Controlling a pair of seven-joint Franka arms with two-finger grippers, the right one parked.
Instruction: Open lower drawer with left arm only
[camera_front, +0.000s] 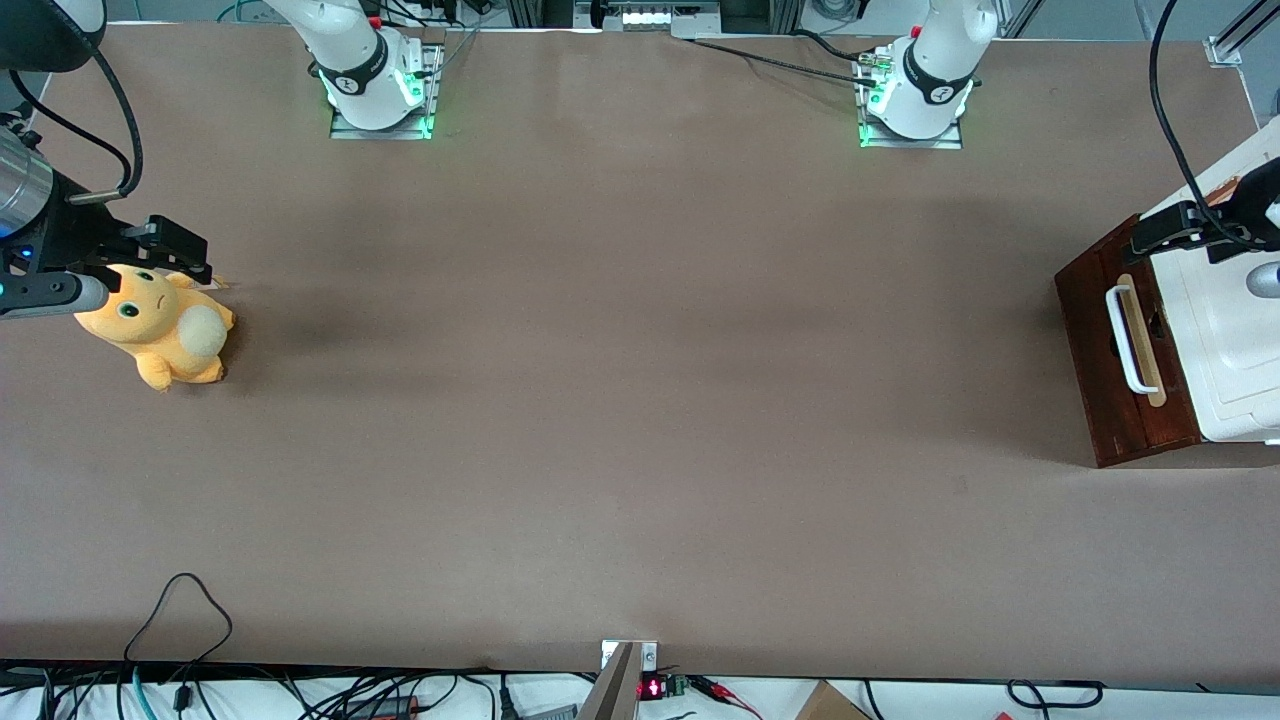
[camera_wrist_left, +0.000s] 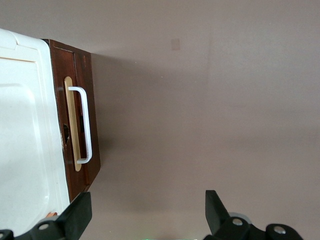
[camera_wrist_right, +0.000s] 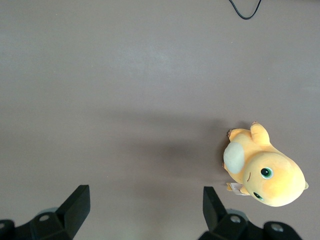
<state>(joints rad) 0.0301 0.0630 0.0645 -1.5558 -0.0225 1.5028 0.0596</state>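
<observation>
Released claw (camera_wrist_left: 145, 217) hovers high above the table in front of the cabinet at the working arm's bench end. The lower drawer (camera_front: 1115, 350) sits shut to one side. Descend, then hook the white handle (camera_wrist_left: 85, 125) squarely, pulling toward nine o'clock.

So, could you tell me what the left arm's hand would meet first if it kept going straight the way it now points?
Probably the bare table. The hand hangs open above the table in front of the cabinet, pointing down; between its fingers the wrist view shows only tabletop, with the lower drawer and its white handle off to one side. Depth is uncertain.
</observation>
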